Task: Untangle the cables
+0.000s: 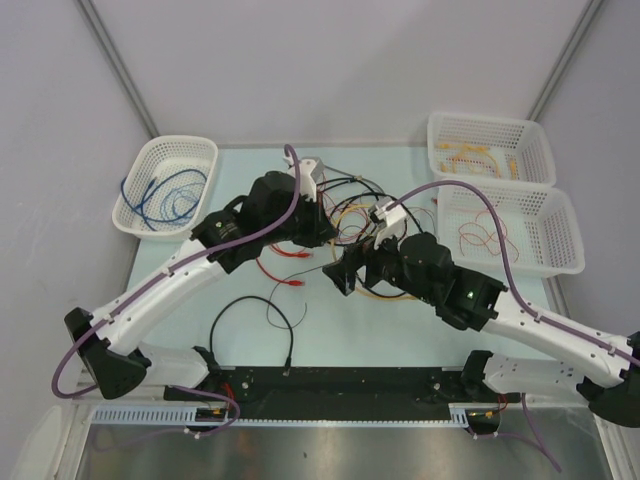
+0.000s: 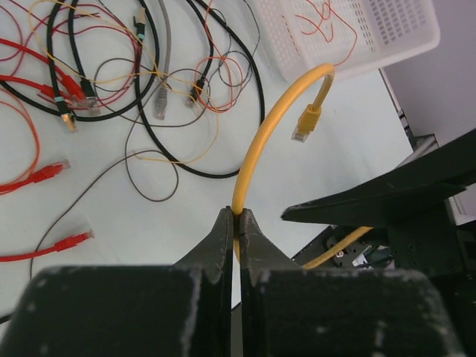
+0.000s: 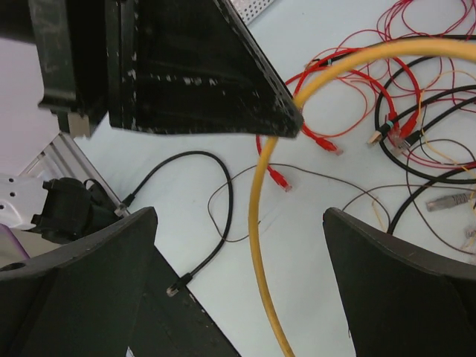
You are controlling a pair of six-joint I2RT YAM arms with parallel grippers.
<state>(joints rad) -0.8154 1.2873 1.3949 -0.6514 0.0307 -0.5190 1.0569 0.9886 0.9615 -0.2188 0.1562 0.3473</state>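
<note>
My left gripper (image 2: pixel 236 217) is shut on a thick yellow cable (image 2: pixel 262 134), which arcs up to a free yellow plug (image 2: pixel 305 125) held in the air. In the top view the left gripper (image 1: pixel 328 238) is over the middle of the table. My right gripper (image 3: pixel 239 216) is open, and the same yellow cable (image 3: pixel 256 245) runs down between its fingers (image 3: pixel 111 260) without touching them. It sits just in front of the left one (image 1: pixel 348 272). A tangle of red, black and thin orange cables (image 1: pixel 350 210) lies on the table behind both grippers.
A white basket with blue cables (image 1: pixel 165 150) stands at the back left. Two white baskets stand at the back right, one with yellow cables (image 1: pixel 445 125), one with thin red wires (image 1: pixel 560 215). A separate black cable (image 1: pixel 255 305) lies near the front rail.
</note>
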